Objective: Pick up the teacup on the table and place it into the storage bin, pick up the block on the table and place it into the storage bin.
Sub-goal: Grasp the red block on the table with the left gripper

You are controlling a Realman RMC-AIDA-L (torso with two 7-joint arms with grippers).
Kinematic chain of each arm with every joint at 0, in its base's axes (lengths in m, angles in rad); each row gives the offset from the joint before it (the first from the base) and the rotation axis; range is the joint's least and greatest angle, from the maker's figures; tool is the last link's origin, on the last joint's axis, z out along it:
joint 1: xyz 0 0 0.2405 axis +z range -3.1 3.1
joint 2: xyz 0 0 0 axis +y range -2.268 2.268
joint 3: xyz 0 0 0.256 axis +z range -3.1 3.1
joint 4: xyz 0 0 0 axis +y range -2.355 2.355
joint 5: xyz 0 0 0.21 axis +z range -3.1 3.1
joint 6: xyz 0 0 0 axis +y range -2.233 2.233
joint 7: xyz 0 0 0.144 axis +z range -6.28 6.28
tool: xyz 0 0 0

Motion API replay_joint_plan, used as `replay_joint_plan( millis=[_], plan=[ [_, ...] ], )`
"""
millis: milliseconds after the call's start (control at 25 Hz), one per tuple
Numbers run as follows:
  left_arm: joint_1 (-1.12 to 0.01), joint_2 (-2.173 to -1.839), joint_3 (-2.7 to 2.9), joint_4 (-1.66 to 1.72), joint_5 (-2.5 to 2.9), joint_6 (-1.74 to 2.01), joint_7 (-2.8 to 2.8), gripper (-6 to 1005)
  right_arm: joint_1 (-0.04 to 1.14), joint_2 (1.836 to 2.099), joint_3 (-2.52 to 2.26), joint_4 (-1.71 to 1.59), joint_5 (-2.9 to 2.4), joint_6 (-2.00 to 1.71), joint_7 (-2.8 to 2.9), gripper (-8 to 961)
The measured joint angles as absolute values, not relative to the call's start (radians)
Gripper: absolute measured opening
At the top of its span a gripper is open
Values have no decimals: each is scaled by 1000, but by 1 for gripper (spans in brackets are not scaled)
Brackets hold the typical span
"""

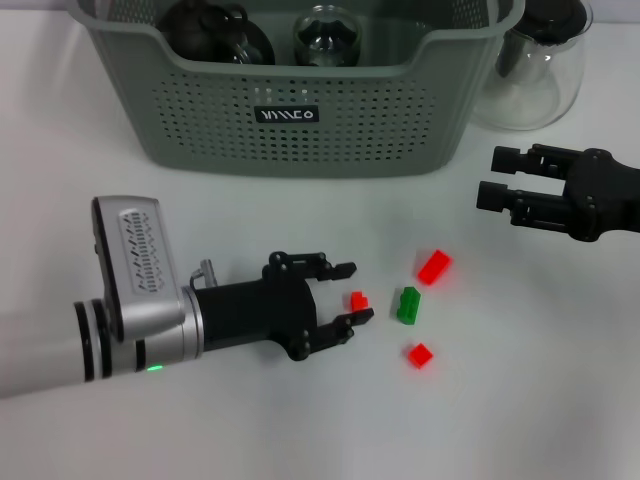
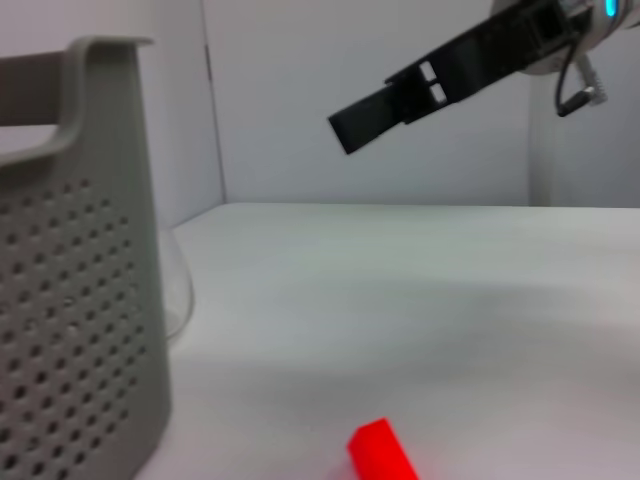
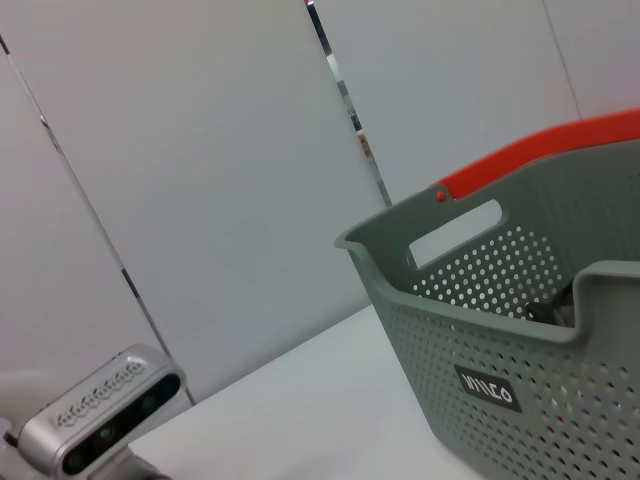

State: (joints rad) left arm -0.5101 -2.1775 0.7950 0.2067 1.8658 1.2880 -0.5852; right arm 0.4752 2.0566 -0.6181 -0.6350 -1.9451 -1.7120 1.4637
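Observation:
Several small blocks lie on the white table. My left gripper (image 1: 352, 292) is open low over the table, and its two fingertips flank a tiny red block (image 1: 358, 300) without closing on it. A green block (image 1: 408, 304) lies just past it, with a larger red block (image 1: 434, 266) and another red block (image 1: 420, 354) close by. The storage bin (image 1: 300, 120) stands at the back and holds a dark glass vessel (image 1: 215, 35) and a clear one (image 1: 327, 35). No teacup shows on the table. My right gripper (image 1: 492, 177) hovers open at the right.
A clear glass carafe (image 1: 535, 70) stands right of the bin. The left wrist view shows the bin wall (image 2: 70, 250), a red block (image 2: 380, 450) and the right gripper's fingers (image 2: 400, 100) above the table. The bin (image 3: 500, 330) shows in the right wrist view.

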Motion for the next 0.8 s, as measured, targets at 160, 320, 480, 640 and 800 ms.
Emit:
replay_joint_plan(
  millis=[160, 320, 480, 640, 800],
  plan=[
    [-522, -2178, 791, 161, 1864, 1279, -528, 473, 476, 2057, -618, -635, -1945, -1712, 1462, 728],
    [-532, -2178, 791, 138, 1843, 1247, -512, 462, 476, 2057, -618, -635, -1945, -1711, 1461, 728],
    [-549, -2178, 790, 115, 1836, 1206, -512, 451, 476, 2057, -618, -635, -1945, -1710, 1461, 728],
    [-561, -2178, 794, 94, 1836, 1173, -512, 440, 475, 2057, -618, -635, -1945, -1710, 1460, 728],
    [-562, -2178, 794, 91, 1836, 1170, -509, 429, 475, 2057, -618, -635, -1945, -1710, 1460, 728]
  ],
)
